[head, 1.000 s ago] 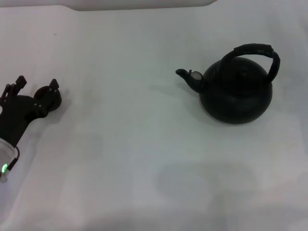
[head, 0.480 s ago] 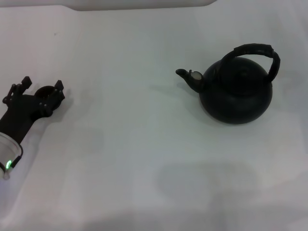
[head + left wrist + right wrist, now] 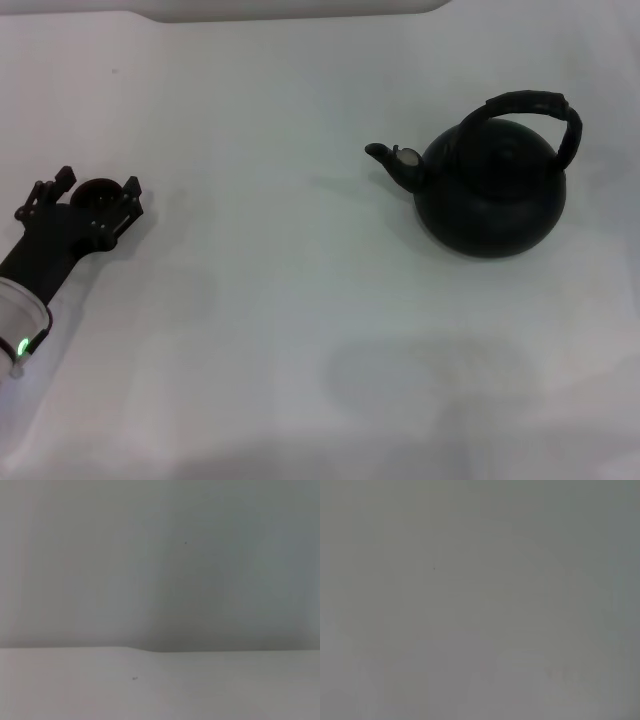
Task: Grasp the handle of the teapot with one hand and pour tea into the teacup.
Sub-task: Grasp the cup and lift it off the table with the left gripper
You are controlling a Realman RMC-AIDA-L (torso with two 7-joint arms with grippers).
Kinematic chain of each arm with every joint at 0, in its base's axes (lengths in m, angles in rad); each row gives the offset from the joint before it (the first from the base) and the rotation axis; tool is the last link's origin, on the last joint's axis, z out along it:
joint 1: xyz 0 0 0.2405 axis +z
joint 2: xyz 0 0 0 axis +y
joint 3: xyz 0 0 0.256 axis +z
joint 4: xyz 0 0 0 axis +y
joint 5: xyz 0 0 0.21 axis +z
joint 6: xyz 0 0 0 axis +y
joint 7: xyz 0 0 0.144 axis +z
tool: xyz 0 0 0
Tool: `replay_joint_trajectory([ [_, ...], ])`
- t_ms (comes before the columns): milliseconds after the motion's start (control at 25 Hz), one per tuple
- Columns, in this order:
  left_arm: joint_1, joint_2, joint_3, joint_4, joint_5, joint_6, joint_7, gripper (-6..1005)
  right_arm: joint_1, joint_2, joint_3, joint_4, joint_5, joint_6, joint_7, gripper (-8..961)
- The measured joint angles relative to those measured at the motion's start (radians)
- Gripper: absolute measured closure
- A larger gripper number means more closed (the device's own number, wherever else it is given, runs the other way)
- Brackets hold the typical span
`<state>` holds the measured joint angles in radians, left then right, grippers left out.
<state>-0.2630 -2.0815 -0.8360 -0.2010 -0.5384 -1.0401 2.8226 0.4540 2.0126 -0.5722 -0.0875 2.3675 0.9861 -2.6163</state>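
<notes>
The round matte black teapot (image 3: 490,190) stands on the white table at the right, its short spout (image 3: 385,156) pointing left. Its black arched handle (image 3: 532,103) loops over the top. The tiny dark teacup (image 3: 95,193) sits at the far left. My left gripper (image 3: 99,183), black on a white arm with a green light, is open with one finger on each side of the teacup; I cannot tell whether they touch it. Neither wrist view shows any task object. My right gripper is out of view.
The white table (image 3: 300,300) stretches between the teacup and the teapot. A white raised edge (image 3: 290,8) runs along the far side. The left wrist view shows only a pale surface and a grey wall.
My left gripper has moved slightly right and down, its fingers still around the teacup. The teapot has not moved.
</notes>
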Motion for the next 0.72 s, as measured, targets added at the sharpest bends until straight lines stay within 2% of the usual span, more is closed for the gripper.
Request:
replay_joint_trajectory([
  [720,0.015,0.0,0.012,0.0,0.01,0.0,0.0,111,0.0,0.0,-0.008,-0.001,-0.002,0.0,0.001,309],
])
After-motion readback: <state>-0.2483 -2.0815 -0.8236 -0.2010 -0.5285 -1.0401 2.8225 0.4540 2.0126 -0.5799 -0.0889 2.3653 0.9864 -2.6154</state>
